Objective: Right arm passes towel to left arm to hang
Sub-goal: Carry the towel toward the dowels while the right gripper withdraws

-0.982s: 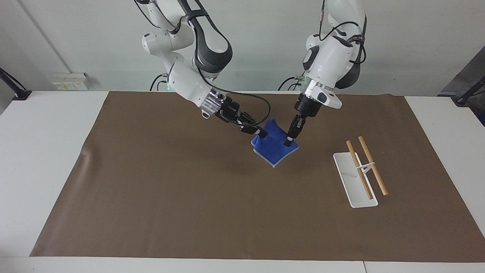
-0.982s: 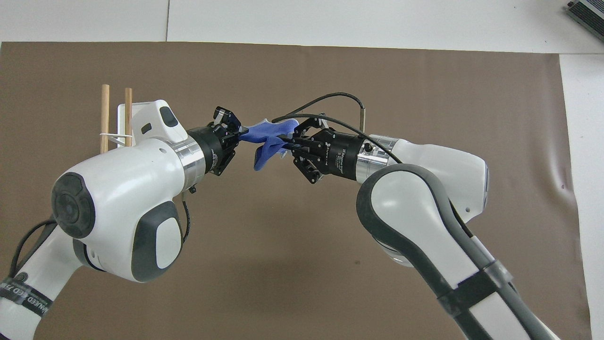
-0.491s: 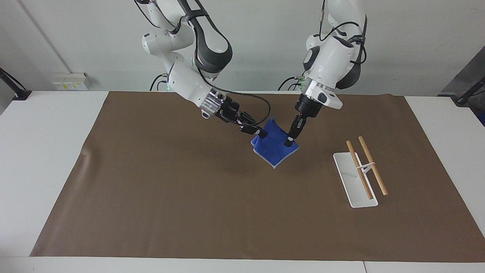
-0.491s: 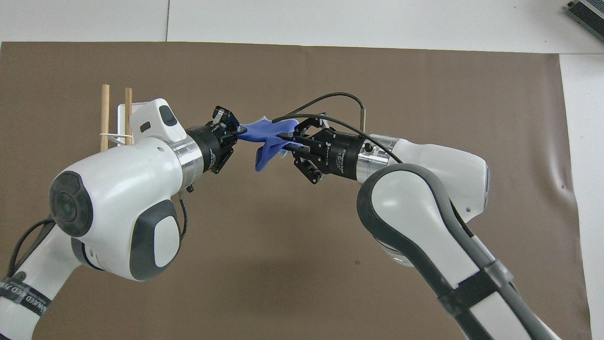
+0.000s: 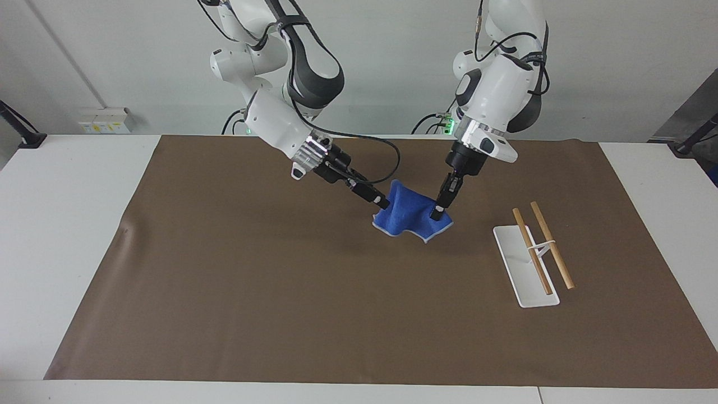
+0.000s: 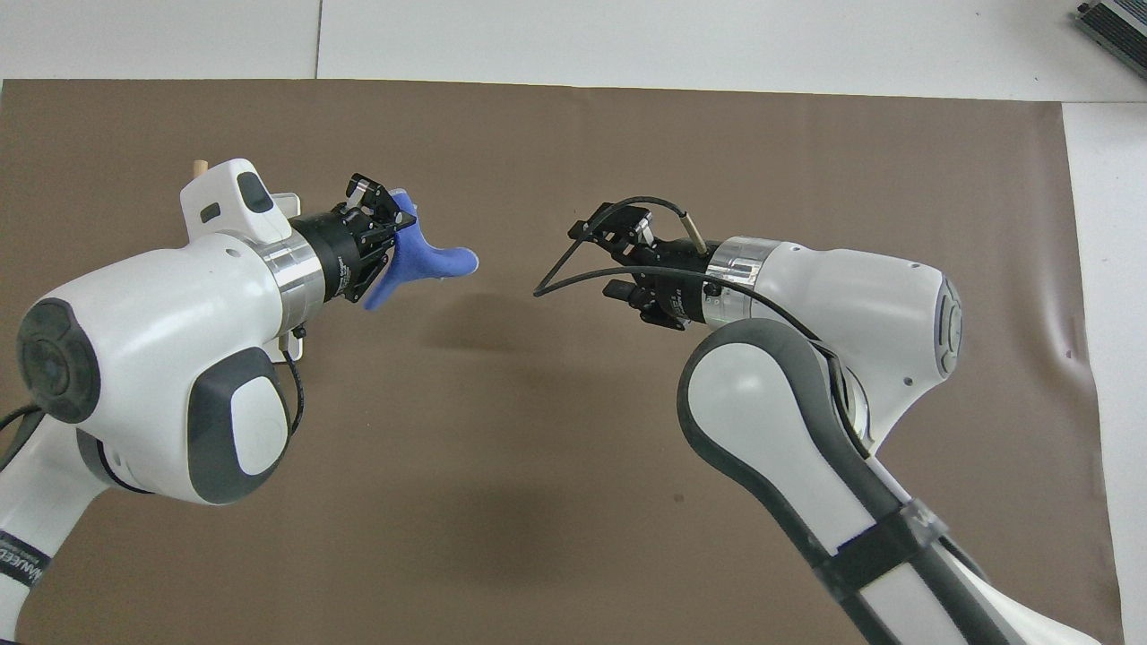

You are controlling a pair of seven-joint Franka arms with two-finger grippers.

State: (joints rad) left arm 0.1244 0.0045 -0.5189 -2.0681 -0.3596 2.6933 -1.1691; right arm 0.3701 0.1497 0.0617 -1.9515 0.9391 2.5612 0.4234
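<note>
We see the left gripper (image 5: 436, 212) clamped on one corner of the towel (image 5: 409, 216). It holds the blue cloth up in the air over the brown mat (image 5: 252, 280), and the rest of the cloth sags in soft folds below the fingertips. The left arm (image 5: 496, 95) reaches down steeply from its base to that corner.

The right gripper (image 6: 600, 258) is up over the middle of the mat. From overhead its fingers stand apart with nothing between them, clear of the cloth. From the facing camera its tip sits just beside the towel's edge on the right arm's side. It does not touch there. The right arm (image 5: 277, 126) slants down toward it, with a black cable looping off the wrist.

Toward the left arm's end of the table stands the rack (image 5: 527, 269) — a white base plate carrying two wooden rods side by side. It is apart from the towel, and nothing hangs on it. The mat covers most of the white table (image 5: 67, 224).
</note>
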